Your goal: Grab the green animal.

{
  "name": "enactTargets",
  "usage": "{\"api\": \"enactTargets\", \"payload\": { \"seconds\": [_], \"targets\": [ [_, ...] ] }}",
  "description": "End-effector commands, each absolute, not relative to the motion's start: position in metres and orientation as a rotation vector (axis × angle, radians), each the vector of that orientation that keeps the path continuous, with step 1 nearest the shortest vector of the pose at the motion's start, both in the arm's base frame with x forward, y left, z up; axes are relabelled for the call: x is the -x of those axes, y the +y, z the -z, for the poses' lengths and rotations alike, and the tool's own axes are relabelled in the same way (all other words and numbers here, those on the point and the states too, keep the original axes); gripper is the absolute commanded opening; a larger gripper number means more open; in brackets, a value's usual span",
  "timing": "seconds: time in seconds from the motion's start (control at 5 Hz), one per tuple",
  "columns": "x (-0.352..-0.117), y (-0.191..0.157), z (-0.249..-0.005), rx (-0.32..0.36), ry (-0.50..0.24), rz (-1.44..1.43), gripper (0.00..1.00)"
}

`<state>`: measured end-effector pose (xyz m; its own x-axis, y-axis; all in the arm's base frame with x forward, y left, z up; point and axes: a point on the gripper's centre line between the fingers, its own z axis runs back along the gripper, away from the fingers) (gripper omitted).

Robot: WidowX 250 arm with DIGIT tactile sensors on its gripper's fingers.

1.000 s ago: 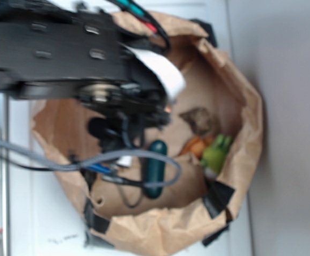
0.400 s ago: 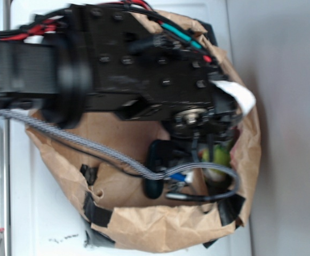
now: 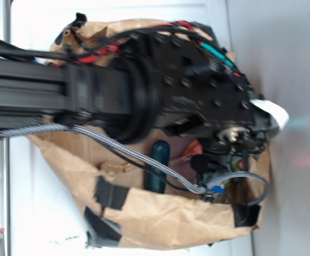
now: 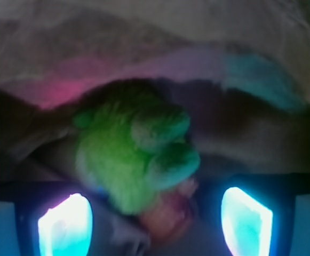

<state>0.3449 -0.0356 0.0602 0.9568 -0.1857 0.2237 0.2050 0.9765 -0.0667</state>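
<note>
The arm [image 3: 144, 90] reaches across the brown paper bag [image 3: 160, 224] on the white desk [image 3: 42, 213], covering most of its inside. Through the wrist camera, the tool [image 4: 155, 213] is spread wide, its two glowing fingers [image 4: 64, 224] at either side, touching nothing. The green animal [image 4: 130, 154] lies between and just beyond them, fuzzy, its two stubby prongs pointing right. A dark green capsule [image 3: 157, 165] lies beside the arm in the bag.

The green animal [image 4: 130, 154] lay between the spread tool [image 4: 155, 221] fingers, toward twelve o'clock, inside the bag [image 3: 160, 218].
</note>
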Motion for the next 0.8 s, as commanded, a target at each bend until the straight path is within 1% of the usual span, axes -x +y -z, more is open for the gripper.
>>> {"api": "enactTargets", "payload": {
  "seconds": [0.0,0.2,0.4,0.6],
  "targets": [
    [-0.376,-0.0675,-0.0683,0.075,-0.311,0.177,1.0],
    [-0.3771,-0.0721,-0.0713,0.103,-0.341,0.187,1.0],
    [-0.38,-0.075,-0.0621,0.084,-0.35,0.184,0.0],
    [-0.3759,-0.0726,-0.0638,0.076,-0.353,0.187,0.0]
  ]
}}
